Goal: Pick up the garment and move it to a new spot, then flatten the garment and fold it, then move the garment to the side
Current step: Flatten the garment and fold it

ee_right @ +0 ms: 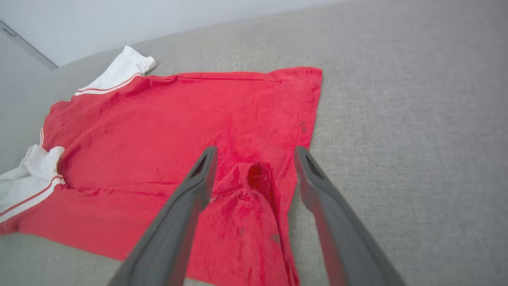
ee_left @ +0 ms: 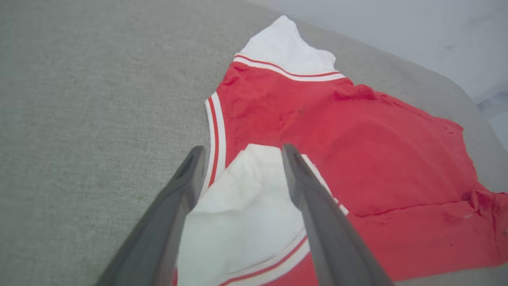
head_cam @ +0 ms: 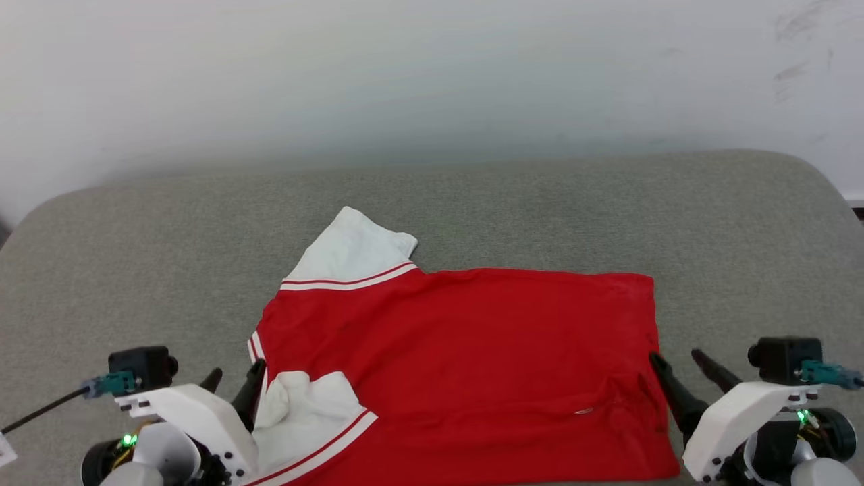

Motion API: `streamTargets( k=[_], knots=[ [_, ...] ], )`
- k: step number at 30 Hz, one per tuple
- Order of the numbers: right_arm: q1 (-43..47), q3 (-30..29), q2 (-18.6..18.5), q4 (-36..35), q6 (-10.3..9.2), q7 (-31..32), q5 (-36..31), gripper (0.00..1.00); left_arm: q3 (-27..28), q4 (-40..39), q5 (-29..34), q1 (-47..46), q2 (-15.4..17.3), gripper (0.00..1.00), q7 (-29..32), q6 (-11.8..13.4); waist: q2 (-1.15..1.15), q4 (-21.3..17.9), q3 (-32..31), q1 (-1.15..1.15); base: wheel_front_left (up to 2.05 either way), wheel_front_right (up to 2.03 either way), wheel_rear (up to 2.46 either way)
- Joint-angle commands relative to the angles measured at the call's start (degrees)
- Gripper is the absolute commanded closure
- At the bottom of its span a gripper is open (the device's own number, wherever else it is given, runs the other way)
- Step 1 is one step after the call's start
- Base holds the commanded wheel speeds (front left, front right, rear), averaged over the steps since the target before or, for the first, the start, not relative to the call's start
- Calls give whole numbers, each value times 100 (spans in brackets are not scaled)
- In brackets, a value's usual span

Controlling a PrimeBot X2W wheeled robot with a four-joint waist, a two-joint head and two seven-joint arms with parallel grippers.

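Note:
The red garment (head_cam: 459, 337) lies spread on a grey padded surface with its plain side up. Its near strip is folded over toward the middle. One white sleeve (head_cam: 354, 250) points away at the far left, and the other white sleeve (head_cam: 307, 405) is bunched at the near left. My left gripper (head_cam: 236, 371) is open at that near sleeve; in the left wrist view its fingers (ee_left: 242, 150) straddle the white cloth (ee_left: 238, 206). My right gripper (head_cam: 675, 356) is open at the garment's right edge, its fingers (ee_right: 256, 151) either side of a raised pucker of red cloth (ee_right: 254, 186).
The grey fabric surface (head_cam: 540, 202) stretches wide behind and to both sides of the garment, with rounded far corners. A pale wall (head_cam: 432, 67) rises behind it. A black cable (head_cam: 40, 412) runs off from my left wrist camera.

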Motion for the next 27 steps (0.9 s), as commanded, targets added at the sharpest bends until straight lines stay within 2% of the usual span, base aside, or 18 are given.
streamTargets(
  k=[1, 9, 12, 16, 22, 27],
  knots=[
    [-114, 0, 56, -133, -1, -254, -76, 0, 40, -54, 82, -164, 8, 0, -131, 32, 0, -143, 1, 0, 0, 0, 0],
    [-526, 3, 203, -852, -1, -1281, -563, 0, 200, -178, 429, -1142, 68, 0, -414, 98, 0, -612, 521, 0, 0, 0, 0],
    [-731, -35, 280, -1121, -2, -1454, -744, 0, 230, -89, 531, -1701, 157, 0, -339, 48, 0, -778, 927, 0, 0, 0, 0],
    [-958, -94, 396, -1427, -1, -1579, -912, 0, 188, 138, 606, -2529, 310, 0, -60, -146, 0, -946, 1517, 0, 0, 0, 0],
    [-1209, -116, 559, -1705, -2, -1654, -994, 0, 65, 652, 513, -3873, 673, 0, 876, -642, 0, -1225, 2295, 0, 0, 0, 0],
    [-1307, -78, 675, -1710, -2, -1765, -978, 0, -166, 1143, 323, -4760, 1051, 0, 2234, -1003, 0, -1447, 2657, 0, 0, 0, 0]
  ],
)
